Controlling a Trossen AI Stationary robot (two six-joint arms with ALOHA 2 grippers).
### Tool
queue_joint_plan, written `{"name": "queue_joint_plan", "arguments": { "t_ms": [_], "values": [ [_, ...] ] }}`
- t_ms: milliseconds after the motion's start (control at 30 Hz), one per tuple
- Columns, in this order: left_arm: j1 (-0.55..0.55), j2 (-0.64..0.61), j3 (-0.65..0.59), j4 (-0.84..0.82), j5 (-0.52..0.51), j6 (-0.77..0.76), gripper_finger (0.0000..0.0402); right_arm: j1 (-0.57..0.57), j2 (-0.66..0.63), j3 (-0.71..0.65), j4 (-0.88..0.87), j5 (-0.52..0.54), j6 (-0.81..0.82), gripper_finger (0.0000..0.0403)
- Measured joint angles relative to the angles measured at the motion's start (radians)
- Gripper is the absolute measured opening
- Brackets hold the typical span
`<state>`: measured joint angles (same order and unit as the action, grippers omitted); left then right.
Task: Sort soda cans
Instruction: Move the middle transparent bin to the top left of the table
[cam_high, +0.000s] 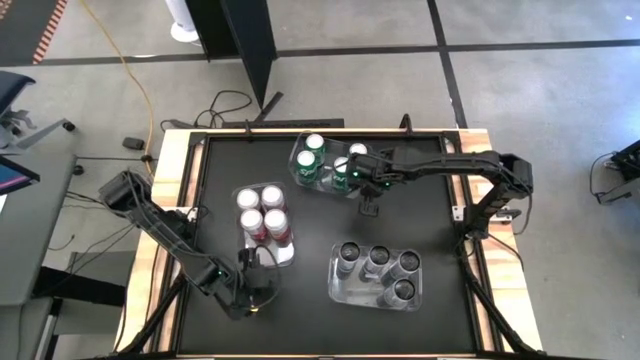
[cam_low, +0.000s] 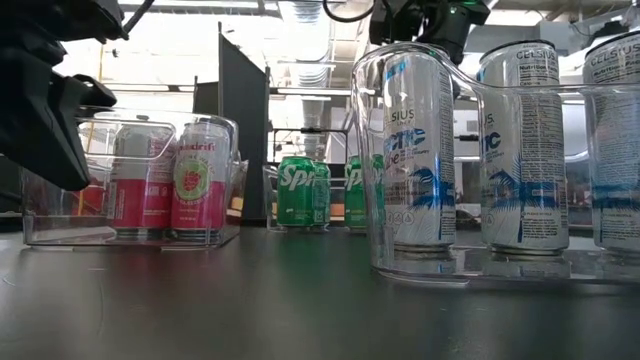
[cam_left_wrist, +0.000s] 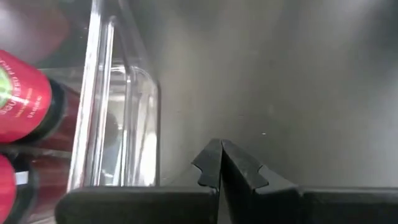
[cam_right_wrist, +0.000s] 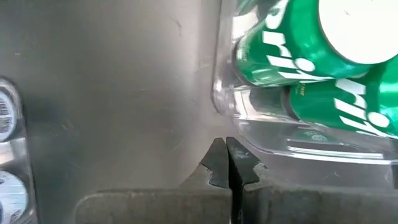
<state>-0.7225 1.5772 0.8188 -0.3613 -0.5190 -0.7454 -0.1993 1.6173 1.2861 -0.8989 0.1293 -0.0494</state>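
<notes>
Several red-pink cans (cam_high: 264, 214) stand upright in a clear bin (cam_high: 285, 250) left of centre, and show in the low view (cam_low: 170, 180) too. Green cans (cam_high: 312, 152) fill a clear bin at the far middle (cam_low: 302, 190). Dark-topped cans (cam_high: 378, 265) stand in a third bin at the near right, their sides silvery white in the low view (cam_low: 415, 150). My left gripper (cam_high: 262, 268) (cam_left_wrist: 221, 144) is shut, low beside the red bin's near end. My right gripper (cam_high: 370, 207) (cam_right_wrist: 225, 144) is shut, above the table next to the green bin's near corner (cam_right_wrist: 219, 106).
The black tabletop (cam_high: 310, 320) has a raised wooden rim (cam_high: 170, 170). A strip of bare black surface (cam_high: 310, 230) lies between the three bins. Cables (cam_high: 230, 105) trail on the floor beyond the far edge, by a dark panel (cam_high: 250, 50).
</notes>
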Motion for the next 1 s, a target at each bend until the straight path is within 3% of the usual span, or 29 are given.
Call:
{"name": "queue_joint_plan", "arguments": {
  "t_ms": [600, 1000],
  "values": [
    [0.041, 0.004, -0.005, -0.108, -0.059, 0.01, 0.0001, 0.017, 0.0, 0.0, 0.037, 0.004, -0.008, 0.0],
    [0.049, -0.012, -0.005, -0.093, -0.053, 0.031, 0.0, 0.103, 0.001, 0.024, 0.191, 0.011, -0.1, 0.0001]
  ]
}}
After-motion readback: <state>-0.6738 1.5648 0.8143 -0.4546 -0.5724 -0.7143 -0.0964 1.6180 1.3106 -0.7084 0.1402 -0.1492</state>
